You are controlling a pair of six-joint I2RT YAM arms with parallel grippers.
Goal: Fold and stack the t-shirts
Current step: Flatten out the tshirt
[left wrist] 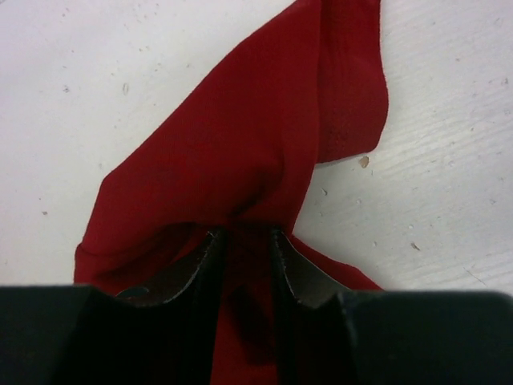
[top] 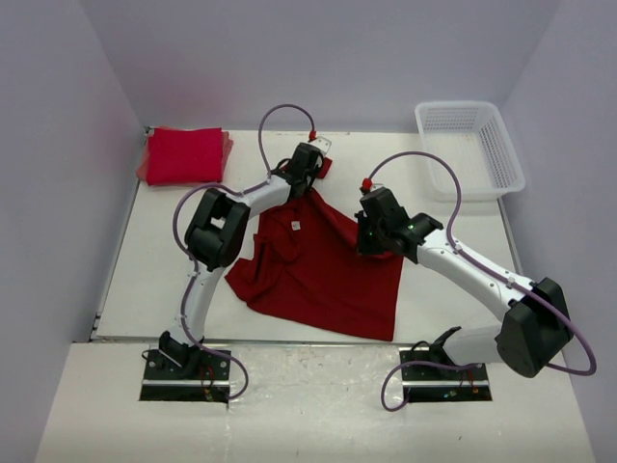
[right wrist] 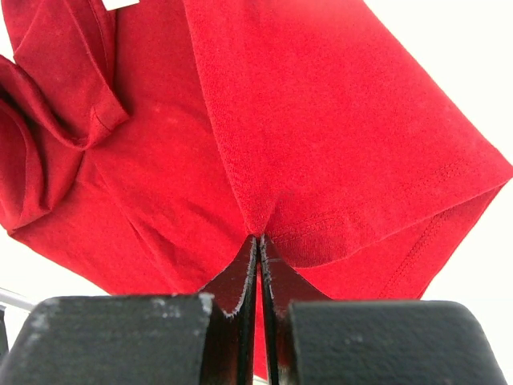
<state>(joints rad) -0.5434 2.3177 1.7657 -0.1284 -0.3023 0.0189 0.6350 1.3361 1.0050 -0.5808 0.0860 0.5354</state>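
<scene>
A dark crimson t-shirt (top: 318,265) lies partly spread in the middle of the table, its far part lifted. My left gripper (top: 310,166) is part open around a bunched sleeve of it (left wrist: 240,160) at the far edge. My right gripper (top: 371,227) is shut on the bottom hem, holding it above the table. A white label (top: 296,225) marks the neck. A folded bright red t-shirt stack (top: 185,154) sits at the far left corner.
A white plastic lattice basket (top: 470,147) stands at the far right. The white table (top: 154,260) is walled at left, back and right. Purple cables loop above both arms.
</scene>
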